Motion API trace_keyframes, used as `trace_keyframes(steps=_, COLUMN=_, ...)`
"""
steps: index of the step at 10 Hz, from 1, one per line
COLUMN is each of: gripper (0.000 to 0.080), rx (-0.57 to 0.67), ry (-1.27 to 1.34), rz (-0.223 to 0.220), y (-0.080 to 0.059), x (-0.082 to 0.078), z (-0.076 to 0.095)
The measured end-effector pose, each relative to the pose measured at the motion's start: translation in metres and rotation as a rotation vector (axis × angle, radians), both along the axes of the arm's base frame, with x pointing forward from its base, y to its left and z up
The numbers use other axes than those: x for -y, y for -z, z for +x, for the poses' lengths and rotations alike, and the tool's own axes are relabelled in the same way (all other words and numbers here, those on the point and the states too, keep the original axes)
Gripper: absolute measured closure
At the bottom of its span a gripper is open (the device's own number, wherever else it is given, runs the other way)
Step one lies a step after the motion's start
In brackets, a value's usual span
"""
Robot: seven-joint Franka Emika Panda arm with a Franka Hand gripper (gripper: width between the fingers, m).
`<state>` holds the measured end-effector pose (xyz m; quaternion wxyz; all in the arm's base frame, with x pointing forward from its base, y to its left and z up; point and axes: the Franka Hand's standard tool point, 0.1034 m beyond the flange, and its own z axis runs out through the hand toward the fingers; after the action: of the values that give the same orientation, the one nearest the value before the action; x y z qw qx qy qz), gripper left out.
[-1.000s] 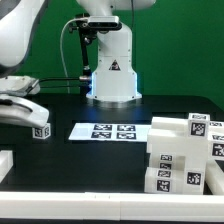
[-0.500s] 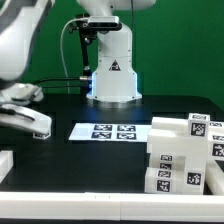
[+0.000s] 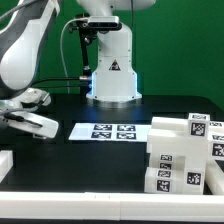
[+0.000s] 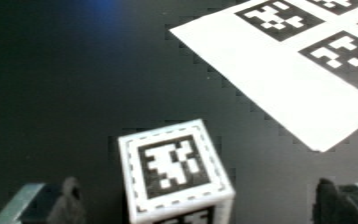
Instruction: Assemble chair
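Observation:
A small white chair piece (image 4: 172,168) with a black-and-white tag on top stands on the black table, next to the marker board (image 4: 291,60). My gripper (image 4: 194,205) is open and straddles the piece. One dark finger (image 4: 44,200) stands on each side with a gap to the block, so nothing is gripped. In the exterior view my gripper (image 3: 38,124) hangs low at the exterior view's left and hides this piece. The other chair pieces (image 3: 185,150), tagged white blocks, are stacked at the exterior view's right.
The marker board (image 3: 110,131) lies mid-table. The robot's white base (image 3: 110,65) stands behind it. Another white piece (image 3: 5,165) lies at the near left edge. A white rim (image 3: 100,205) borders the table's front.
My gripper has moved lower and toward the exterior view's right, over the small tagged piece, which it now covers in the exterior view. The jaws stayed open.

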<state>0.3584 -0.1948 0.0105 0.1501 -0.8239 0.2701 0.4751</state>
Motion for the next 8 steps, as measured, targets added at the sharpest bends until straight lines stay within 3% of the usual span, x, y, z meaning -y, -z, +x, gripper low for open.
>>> trace_keyframes(steps=2, gripper=0.0151, rx=-0.019, ry=0.016, rz=-0.002, y=0.006, x=-0.005, z=-0.021)
trace_keyframes(steps=3, gripper=0.0151, rx=-0.019, ry=0.015, rz=-0.002, y=0.006, x=-0.005, z=-0.020)
trace_keyframes(steps=4, gripper=0.0272, rx=-0.019, ry=0.015, rz=-0.001, y=0.006, x=-0.005, z=-0.020)
trace_keyframes(steps=5, gripper=0.0272, rx=-0.019, ry=0.016, rz=-0.001, y=0.006, x=-0.005, z=-0.021)
trace_keyframes(steps=7, gripper=0.0521, rx=0.005, ry=0.006, rz=-0.013, y=0.004, x=-0.006, z=-0.015)
trace_keyframes(steps=8, gripper=0.0521, rx=0.031, ry=-0.010, rz=-0.005, y=-0.011, x=-0.014, z=-0.001)
